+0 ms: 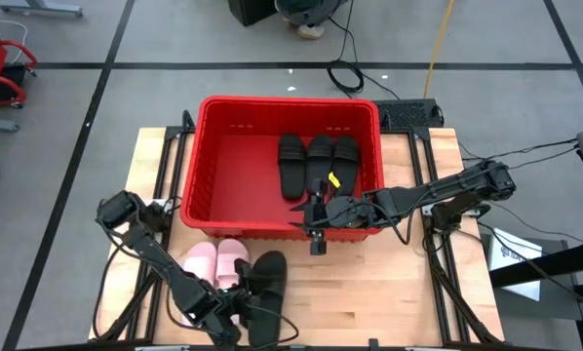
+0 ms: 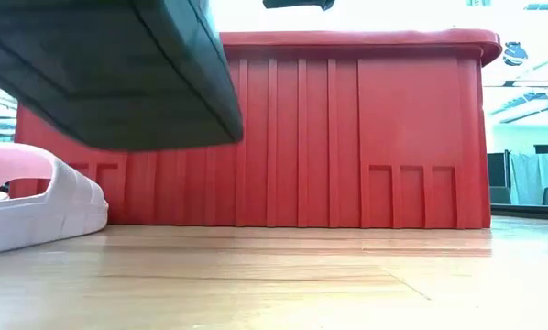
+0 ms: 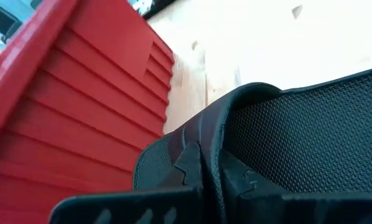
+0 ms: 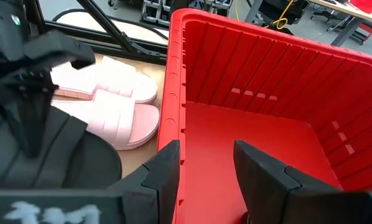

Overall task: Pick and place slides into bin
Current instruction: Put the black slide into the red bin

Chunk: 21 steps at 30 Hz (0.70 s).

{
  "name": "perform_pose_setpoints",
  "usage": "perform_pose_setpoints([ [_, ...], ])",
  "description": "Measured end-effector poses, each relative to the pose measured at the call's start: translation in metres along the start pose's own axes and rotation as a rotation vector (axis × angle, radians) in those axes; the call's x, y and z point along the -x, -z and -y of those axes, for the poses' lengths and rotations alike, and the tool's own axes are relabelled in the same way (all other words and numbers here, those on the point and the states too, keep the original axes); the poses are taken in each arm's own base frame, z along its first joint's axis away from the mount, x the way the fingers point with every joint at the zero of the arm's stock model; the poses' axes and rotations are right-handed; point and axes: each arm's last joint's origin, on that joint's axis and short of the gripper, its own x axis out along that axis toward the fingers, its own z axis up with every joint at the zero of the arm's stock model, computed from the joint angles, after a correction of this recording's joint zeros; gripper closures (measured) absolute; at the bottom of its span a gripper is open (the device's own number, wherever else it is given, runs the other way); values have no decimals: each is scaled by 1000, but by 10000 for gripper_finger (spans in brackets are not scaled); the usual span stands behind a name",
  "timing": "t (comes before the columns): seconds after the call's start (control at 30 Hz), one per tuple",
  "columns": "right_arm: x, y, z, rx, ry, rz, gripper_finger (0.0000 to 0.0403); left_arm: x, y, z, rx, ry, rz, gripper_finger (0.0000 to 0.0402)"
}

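A black slide (image 1: 265,292) hangs near the table's front edge with my left gripper (image 1: 235,308) shut on it. In the low view its sole (image 2: 109,73) is off the wood. Two pink slides (image 1: 216,261) lie side by side, soles down, on the table just left of it. The red bin (image 1: 223,166) stands at the table's far side with three black slides (image 1: 316,161) flat on its floor. My right gripper (image 1: 316,222) hovers open over the bin's near wall (image 4: 173,93), with nothing between its fingers. My left gripper pinches a raised curved edge of the black slide (image 3: 206,168), as far as I can see the strap's edge, between its two fingers (image 3: 130,208). It comes slanting down from the table's left. What shows of the sole is tilted and off the table.
The bin's tall ribbed near wall (image 2: 347,137) rises close behind the held slide. Bare wood (image 1: 369,292) lies along the front right of the table. Cables and equipment stand on the floor beyond the table.
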Motion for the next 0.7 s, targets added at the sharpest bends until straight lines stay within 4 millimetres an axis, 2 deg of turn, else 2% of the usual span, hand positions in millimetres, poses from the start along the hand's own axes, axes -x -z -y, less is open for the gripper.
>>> perform_pose_setpoints([
  [0.43,0,1,0,0,-1,-9,264,47,-26,-24,3,49,152,398],
  [0.7,0,1,0,-8,-1,-9,264,73,-34,-37,-14,70,226,399],
])
